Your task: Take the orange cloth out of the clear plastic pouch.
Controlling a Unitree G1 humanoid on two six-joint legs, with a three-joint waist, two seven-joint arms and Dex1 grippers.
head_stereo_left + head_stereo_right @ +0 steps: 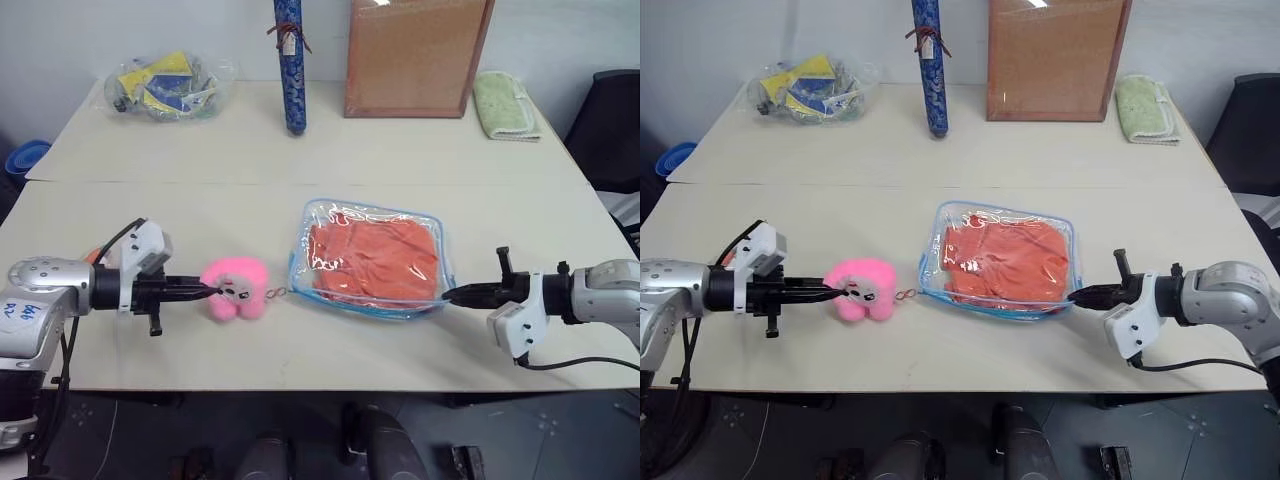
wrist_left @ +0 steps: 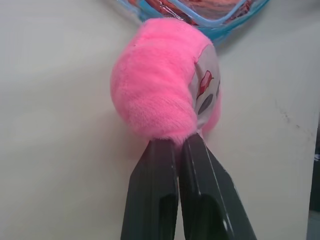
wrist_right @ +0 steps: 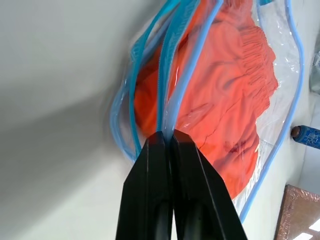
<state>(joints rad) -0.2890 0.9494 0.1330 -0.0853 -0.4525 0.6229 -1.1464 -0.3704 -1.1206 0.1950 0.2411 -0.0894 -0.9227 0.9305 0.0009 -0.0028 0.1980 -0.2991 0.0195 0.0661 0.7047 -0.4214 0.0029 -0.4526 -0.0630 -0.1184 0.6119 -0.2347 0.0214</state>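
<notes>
The left gripper [image 1: 210,291] is clenched on the pink charm [image 1: 237,288], its 2 black fingers [image 2: 160,200] pressed together into the plush, as the left wrist view shows. The charm lies on the table [image 1: 150,210] and joins the pouch [image 1: 368,257] by a small chain [image 1: 277,293]. The right gripper [image 1: 447,294] is clenched on the pouch's light blue edge at its right near corner, both fingers [image 3: 165,190] closed tight around the zipper band in the right wrist view. The pouch lies flat on the near table between the 2 grippers, and the cloth [image 1: 375,260] is inside it, crumpled and filling most of the clear plastic. The arms reach in from opposite sides, each gripper pointing inward toward the pouch. On the far table, well apart from the pouch, lie a clear bag of yellow and blue items [image 1: 165,85] at the left, a blue tube [image 1: 290,65] standing near the middle, a brown board [image 1: 415,55] leaning upright beside it, and a pale green towel [image 1: 505,105] at the right.
</notes>
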